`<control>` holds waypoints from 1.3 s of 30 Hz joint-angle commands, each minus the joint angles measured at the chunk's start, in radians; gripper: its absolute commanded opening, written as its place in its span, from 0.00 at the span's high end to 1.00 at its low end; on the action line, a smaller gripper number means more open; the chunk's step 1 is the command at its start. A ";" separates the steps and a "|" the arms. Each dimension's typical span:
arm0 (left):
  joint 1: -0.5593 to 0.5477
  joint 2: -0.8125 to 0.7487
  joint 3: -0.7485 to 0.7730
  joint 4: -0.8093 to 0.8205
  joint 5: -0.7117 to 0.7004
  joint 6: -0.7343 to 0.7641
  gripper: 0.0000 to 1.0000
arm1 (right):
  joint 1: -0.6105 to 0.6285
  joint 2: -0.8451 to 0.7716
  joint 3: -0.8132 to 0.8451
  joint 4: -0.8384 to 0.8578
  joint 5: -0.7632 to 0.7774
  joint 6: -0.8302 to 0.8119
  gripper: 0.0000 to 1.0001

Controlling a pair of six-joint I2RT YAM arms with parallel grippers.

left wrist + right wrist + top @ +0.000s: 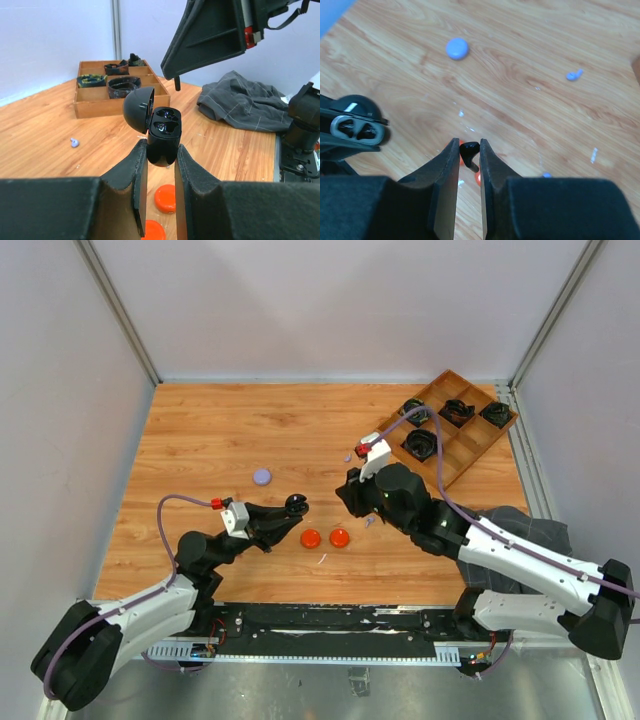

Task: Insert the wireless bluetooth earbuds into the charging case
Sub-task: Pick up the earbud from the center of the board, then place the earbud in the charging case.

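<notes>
Right of the glossy black open-lidded charging case (295, 505), from above, hangs the right hand (347, 496). Left wrist: left hand (161, 150) pinches that case upright. Right wrist: right hand pinches a tiny black earbud (469, 148); centre it over a socket (167, 128).

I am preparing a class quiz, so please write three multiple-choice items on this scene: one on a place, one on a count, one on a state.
1. Where does the wooden tray stand? A) far right corner B) far left corner C) between the arms
2. How many orange discs lie on the table? A) one B) two C) four
3. The black charging case between the jaws of the left gripper is: A) shut B) lidless C) open
Key: 1A, it sits at the table's far right; 2B, two lie side by side; 3C, its lid is hinged back.
</notes>
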State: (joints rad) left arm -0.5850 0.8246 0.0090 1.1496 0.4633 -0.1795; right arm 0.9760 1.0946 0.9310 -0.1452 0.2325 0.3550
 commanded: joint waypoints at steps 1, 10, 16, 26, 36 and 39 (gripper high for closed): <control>-0.003 -0.019 -0.046 0.055 -0.015 0.023 1.00 | 0.084 -0.032 -0.043 0.184 0.067 0.005 0.85; -0.003 -0.012 -0.045 0.065 -0.001 0.020 1.00 | 0.210 -0.014 -0.078 0.405 0.067 -0.049 0.84; -0.003 -0.008 -0.046 0.073 0.005 0.016 1.00 | 0.243 0.014 -0.095 0.501 0.063 -0.060 0.83; -0.003 -0.007 -0.047 0.082 0.006 0.009 1.00 | 0.265 0.069 -0.127 0.607 0.082 -0.057 0.84; -0.003 -0.008 -0.049 0.090 0.007 0.000 1.00 | 0.273 0.091 -0.160 0.661 0.106 -0.057 0.84; -0.003 -0.006 -0.049 0.091 0.007 -0.001 1.00 | 0.272 0.095 -0.167 0.667 0.116 -0.059 0.84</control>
State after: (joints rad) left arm -0.5850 0.8165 0.0090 1.1820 0.4683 -0.1814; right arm 1.2289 1.1812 0.7822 0.4732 0.3119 0.3115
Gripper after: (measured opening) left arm 0.244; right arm 0.199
